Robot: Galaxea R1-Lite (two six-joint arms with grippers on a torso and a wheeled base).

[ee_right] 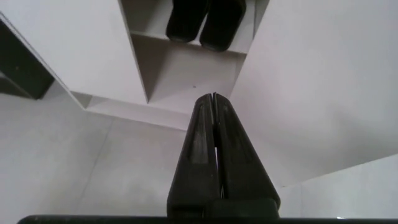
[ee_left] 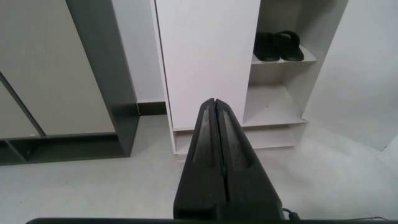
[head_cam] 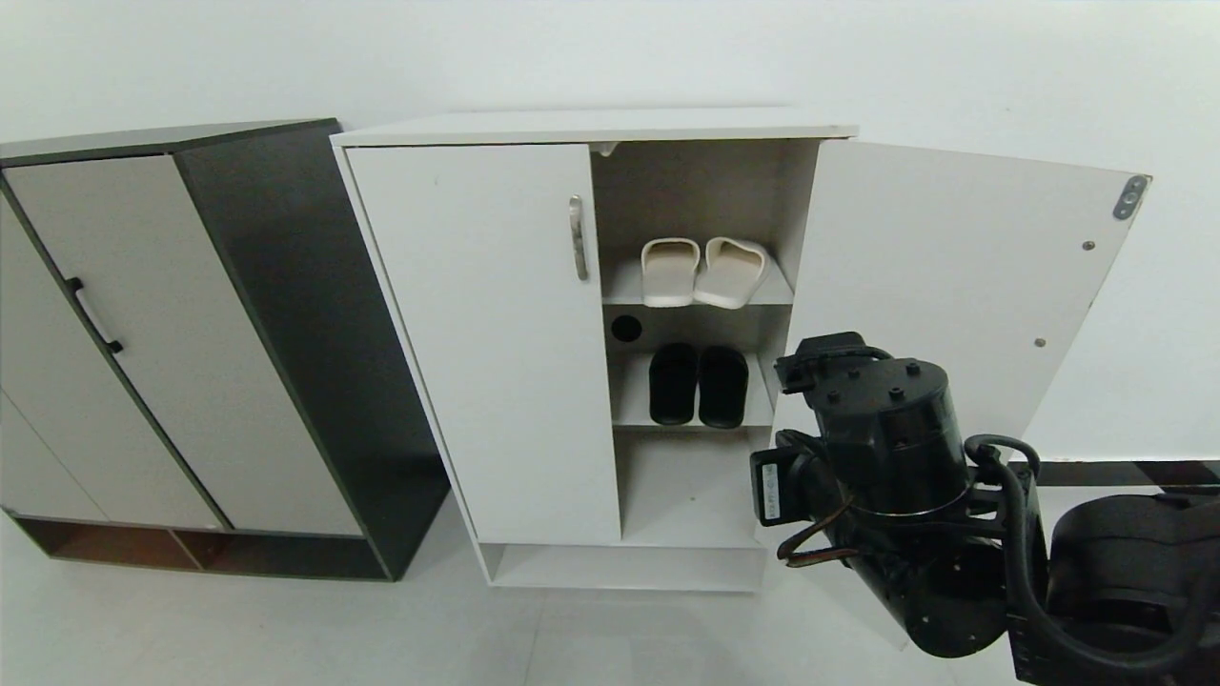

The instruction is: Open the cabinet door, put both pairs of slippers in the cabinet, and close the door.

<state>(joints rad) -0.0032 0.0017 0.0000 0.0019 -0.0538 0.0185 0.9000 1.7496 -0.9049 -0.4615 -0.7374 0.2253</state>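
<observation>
The white cabinet (head_cam: 496, 333) stands with its right door (head_cam: 953, 286) swung wide open and its left door shut. On the upper shelf lies a pair of white slippers (head_cam: 703, 272). A pair of black slippers (head_cam: 699, 385) (ee_left: 278, 46) (ee_right: 205, 18) sits on the middle shelf. My right arm hangs low in front of the open door's lower edge; its gripper (ee_right: 214, 102) is shut and empty, pointing at the cabinet's bottom compartment. My left gripper (ee_left: 214, 106) is shut and empty too, held back from the cabinet's closed left door.
A grey and dark cabinet (head_cam: 172, 353) with a black handle stands to the left, close beside the white one. Pale floor (head_cam: 286, 629) lies open in front. A white wall runs behind.
</observation>
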